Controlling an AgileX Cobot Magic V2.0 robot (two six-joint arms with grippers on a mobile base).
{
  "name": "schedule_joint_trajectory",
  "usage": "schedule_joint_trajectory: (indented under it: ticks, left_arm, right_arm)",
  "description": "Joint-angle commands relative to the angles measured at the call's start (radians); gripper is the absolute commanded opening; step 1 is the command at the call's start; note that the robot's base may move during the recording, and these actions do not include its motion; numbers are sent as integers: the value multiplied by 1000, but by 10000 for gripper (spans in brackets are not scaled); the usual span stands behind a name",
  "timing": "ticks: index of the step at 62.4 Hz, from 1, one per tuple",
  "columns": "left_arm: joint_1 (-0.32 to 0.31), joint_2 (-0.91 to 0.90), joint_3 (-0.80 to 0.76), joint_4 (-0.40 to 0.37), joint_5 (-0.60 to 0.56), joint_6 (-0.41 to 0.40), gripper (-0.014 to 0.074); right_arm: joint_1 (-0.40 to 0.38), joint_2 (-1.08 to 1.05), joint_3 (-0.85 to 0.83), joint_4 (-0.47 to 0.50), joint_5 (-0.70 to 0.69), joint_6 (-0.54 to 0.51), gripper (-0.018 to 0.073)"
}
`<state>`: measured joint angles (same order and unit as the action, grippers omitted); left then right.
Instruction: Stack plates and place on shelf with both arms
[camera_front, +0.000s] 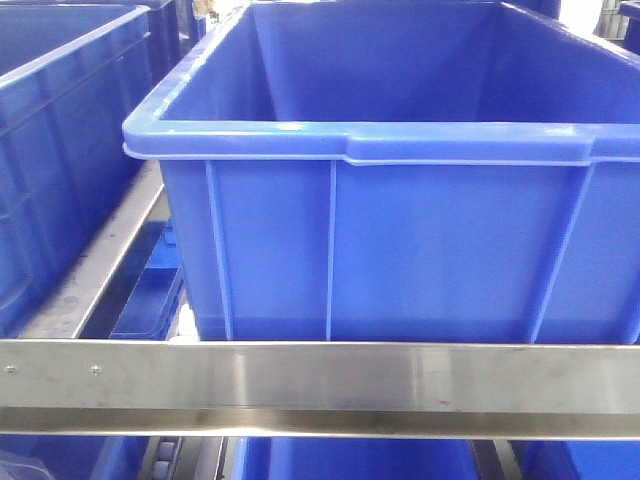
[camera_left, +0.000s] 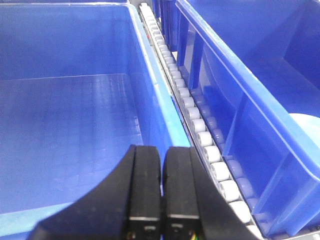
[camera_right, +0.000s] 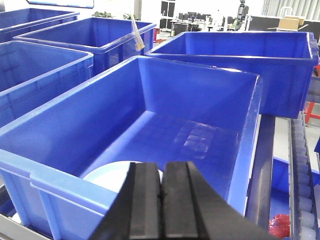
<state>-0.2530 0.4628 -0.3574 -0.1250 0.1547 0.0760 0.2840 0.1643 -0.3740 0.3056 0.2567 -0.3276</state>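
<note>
Blue plastic crates (camera_right: 150, 125) fill the space, with white conveyor rollers (camera_left: 200, 130) running between them. At twelve o'clock, desks with dark monitors (camera_right: 195, 19) stand under bright light.

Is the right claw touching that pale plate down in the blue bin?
No. In the right wrist view the right gripper, fingers pressed together, covers part of the plate inside the crate but hangs well above it.
</note>
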Motion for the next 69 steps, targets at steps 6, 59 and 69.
schedule_joint_trajectory:
  ticks: [6, 59, 69]
  left_arm:
    - [0, 5, -31, -6, -95, -2, 84]
    - [0, 7, -31, -6, -92, -2, 84]
    - [0, 7, -31, -6, -91, -2, 84]
  right_arm:
    - [1, 8, -24, 7, -96, 1, 56]
    - [-302, -197, 388, -256, -243, 378, 56]
    - [-302, -197, 387, -257, -238, 376, 56]
